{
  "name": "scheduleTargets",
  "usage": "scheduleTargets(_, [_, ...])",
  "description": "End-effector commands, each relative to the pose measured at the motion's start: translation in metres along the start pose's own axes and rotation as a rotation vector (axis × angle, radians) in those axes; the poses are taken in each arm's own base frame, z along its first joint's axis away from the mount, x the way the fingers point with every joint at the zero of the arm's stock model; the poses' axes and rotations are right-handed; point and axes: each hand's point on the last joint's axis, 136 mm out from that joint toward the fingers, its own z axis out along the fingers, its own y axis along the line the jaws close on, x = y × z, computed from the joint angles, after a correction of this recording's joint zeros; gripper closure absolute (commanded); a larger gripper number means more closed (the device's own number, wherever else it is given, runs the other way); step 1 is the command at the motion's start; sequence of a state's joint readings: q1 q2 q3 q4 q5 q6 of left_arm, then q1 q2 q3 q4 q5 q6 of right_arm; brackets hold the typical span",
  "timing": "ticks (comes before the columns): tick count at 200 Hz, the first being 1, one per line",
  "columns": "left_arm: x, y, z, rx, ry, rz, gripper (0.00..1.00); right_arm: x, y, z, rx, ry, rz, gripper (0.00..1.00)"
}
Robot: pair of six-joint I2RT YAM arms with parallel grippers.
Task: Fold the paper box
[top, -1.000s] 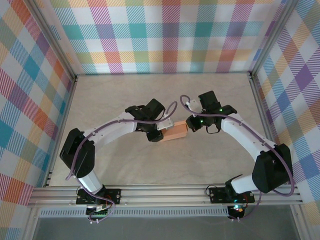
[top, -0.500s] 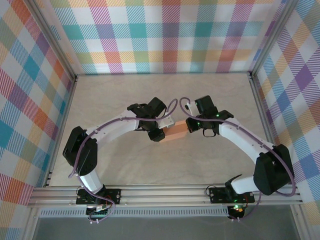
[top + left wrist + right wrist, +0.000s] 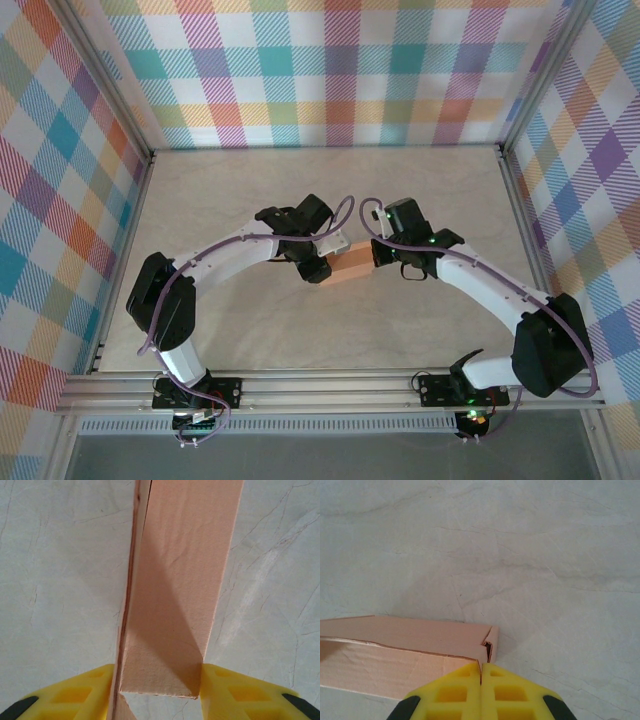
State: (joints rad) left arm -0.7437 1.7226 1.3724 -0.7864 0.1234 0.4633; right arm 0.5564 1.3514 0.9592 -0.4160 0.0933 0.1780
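On the left, the left tool [image 3: 160, 687] has its yellow fingers [image 3: 75, 697] pressed against either side of the paper box [image 3: 180, 580], grasping one end of it. The salmon-orange box is long and narrow and lies over the middle of the tabletop [image 3: 240, 200], between the two arms. On the right, the right tool [image 3: 481, 682] is clenched on the thin cardboard edge at the box's other end.

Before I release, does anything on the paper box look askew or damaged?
Yes: the paper box shows a small dark gap at its end corner, beside the shut right gripper; the flap there is not flush. No tear shows.
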Motion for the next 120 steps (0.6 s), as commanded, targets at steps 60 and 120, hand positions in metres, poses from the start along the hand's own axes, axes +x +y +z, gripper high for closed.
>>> scheduleTargets(60, [0.007,-0.012,0.018,0.086,0.041,-0.039,0.57,0.023,-0.009,0.017,0.115,0.061,0.130,0.96])
scheduleTargets(120, [0.007,-0.009,0.022,0.088,0.043,-0.036,0.57,0.028,-0.012,0.024,0.128,-0.002,0.046,0.96])
